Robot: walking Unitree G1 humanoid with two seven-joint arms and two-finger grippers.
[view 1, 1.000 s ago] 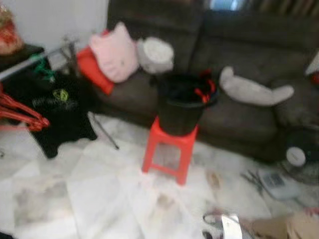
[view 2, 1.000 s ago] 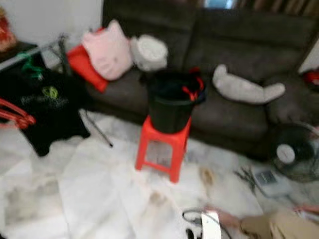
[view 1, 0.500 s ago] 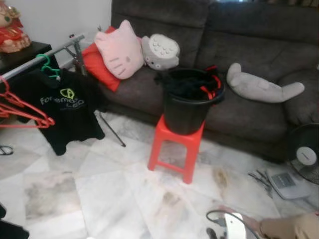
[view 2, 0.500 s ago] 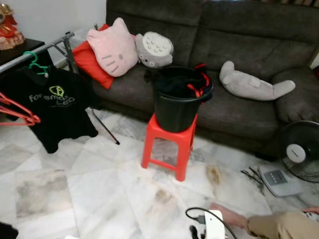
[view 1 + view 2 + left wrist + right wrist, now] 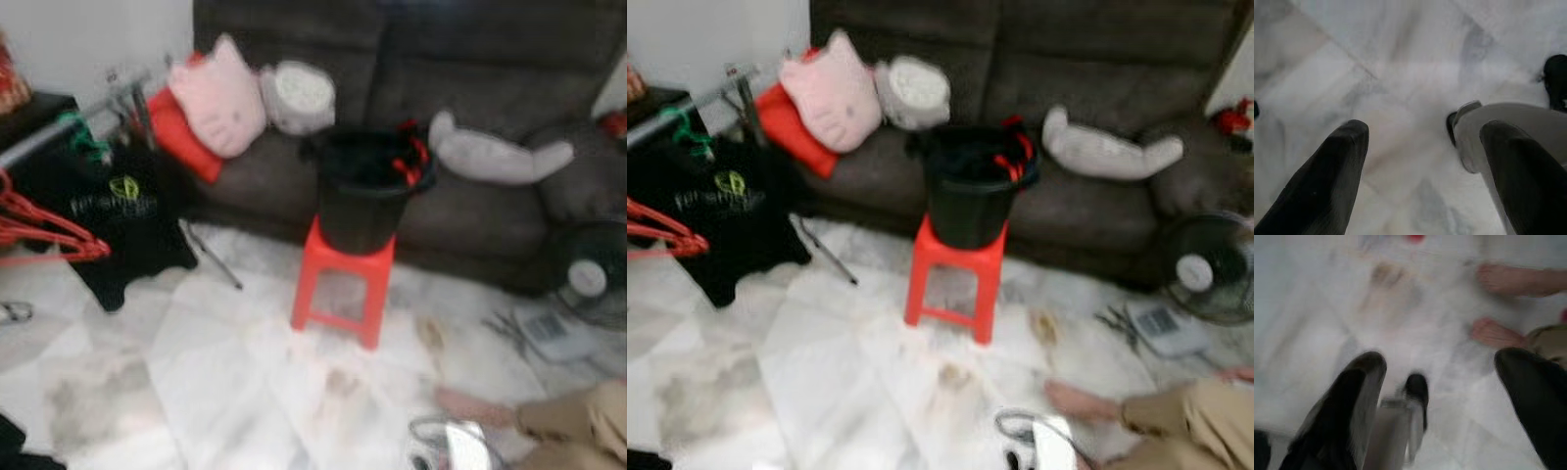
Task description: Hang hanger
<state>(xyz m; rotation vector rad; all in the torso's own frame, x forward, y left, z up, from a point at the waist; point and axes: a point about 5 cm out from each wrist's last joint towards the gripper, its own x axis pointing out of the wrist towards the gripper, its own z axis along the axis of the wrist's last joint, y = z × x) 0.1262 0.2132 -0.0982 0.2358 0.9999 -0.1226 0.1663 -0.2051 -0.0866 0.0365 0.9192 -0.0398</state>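
Observation:
A black bucket (image 5: 364, 194) stands on a red stool (image 5: 343, 284) in front of the sofa, with red-trimmed dark clothes sticking out of its rim. At the left a clothes rail (image 5: 39, 139) carries a black T-shirt (image 5: 122, 211) on a green hanger (image 5: 86, 137), and a bunch of red hangers (image 5: 44, 230) is beside it. My left gripper (image 5: 1420, 147) hangs open over the marble floor with nothing between its fingers. My right gripper (image 5: 1442, 382) is also open and empty above the floor.
A dark sofa (image 5: 490, 88) with a pink cushion (image 5: 217, 98) and soft toys fills the back. A fan (image 5: 1205, 269) and a scale (image 5: 1161, 328) sit at the right. A person's leg and bare feet (image 5: 1515, 279) lie on the floor at the lower right, near a white device (image 5: 460, 446).
The whole picture has shifted and blurred, so the camera has moved. The person's foot reaches further into view at the lower right. The bucket, stool and rail stand as before.

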